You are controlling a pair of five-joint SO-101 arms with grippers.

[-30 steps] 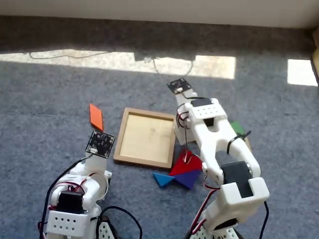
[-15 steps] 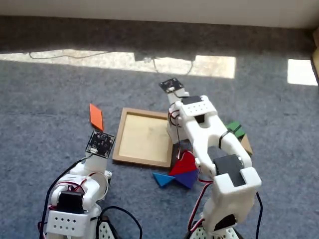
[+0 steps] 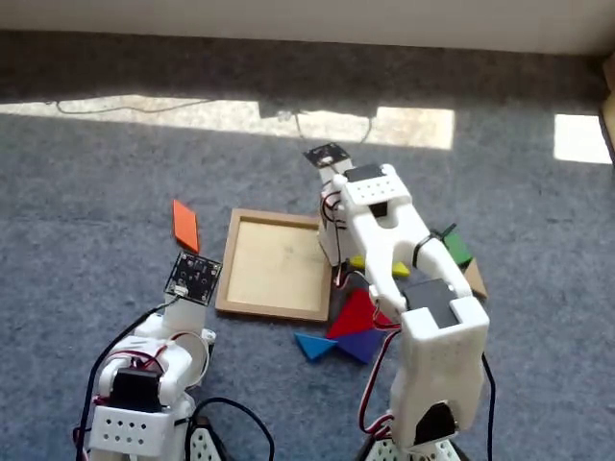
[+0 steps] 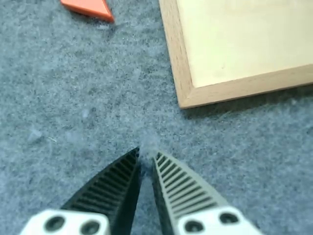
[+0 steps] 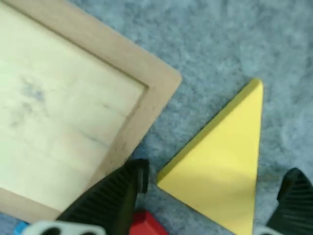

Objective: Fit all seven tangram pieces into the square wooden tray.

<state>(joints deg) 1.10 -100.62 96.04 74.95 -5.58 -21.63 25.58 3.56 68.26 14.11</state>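
- The right gripper [image 5: 216, 177] gapes wide and grips nothing. The flat yellow triangle piece [image 5: 230, 147] lies between its jaws on the grey carpet [image 5: 274, 44], just beside a corner of the square wooden tray [image 5: 151, 88].
- The left gripper [image 4: 146, 155] is nearly closed and empty, over carpet near the tray's corner.

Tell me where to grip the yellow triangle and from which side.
The yellow triangle lies flat on carpet, so likely come straight down. Let the right gripper close its open jaws across the wide middle, edge to edge, not the narrow tip; the tray sits close by one jaw.
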